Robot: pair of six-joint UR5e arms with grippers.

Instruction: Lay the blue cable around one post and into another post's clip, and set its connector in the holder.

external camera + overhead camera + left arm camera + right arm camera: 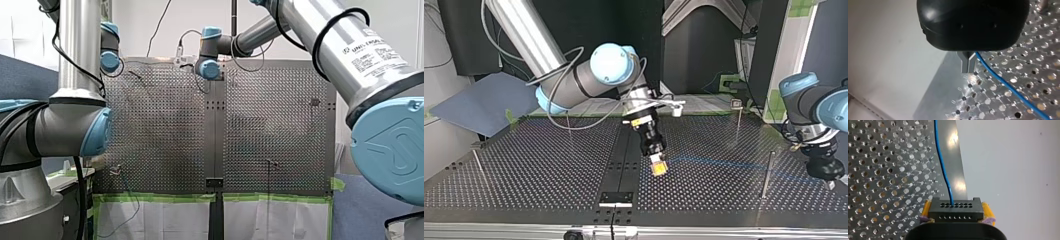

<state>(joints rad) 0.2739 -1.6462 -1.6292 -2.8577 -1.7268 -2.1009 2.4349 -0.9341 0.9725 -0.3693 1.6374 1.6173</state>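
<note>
Metal posts stand well apart on the perforated tabletop (pixel 524 165). Going across the top view, the thin post (pixel 477 164) at the far left has no cable near it, so plan without it.

On the dark centre strip sits a small black block (pixel 615 198). It may be the holder, but I cannot tell for sure.

Just beside it, low over the tabletop, hangs your right tool (pixel 658 169). Its yellow pads are clenched on the black connector (pixel 955 206).

From the connector the blue cable (pixel 704 160) runs off to the right, low and fairly straight. It passes on the camera's side of the post with a clip-like head (pixel 738 120), clear of it. Whether it touches the dark post (pixel 766 172) further right, I cannot tell.

At the far right your left tool (pixel 830 184) has its metal fingers pressed together, and the cable comes out right at them, so it appears to be grasping the cable.

The routing looks barely begun. To do it well:
- Move both arms together so the span stays lightly taut, never tight.
- Lead with the left tool and carry the run round the chosen post.
- Lower the cable into the clip from above instead of dragging it sideways.
- Let the right tool follow so the thin wire is not bent sharply where it leaves the connector.
- Seat the connector last.
</note>
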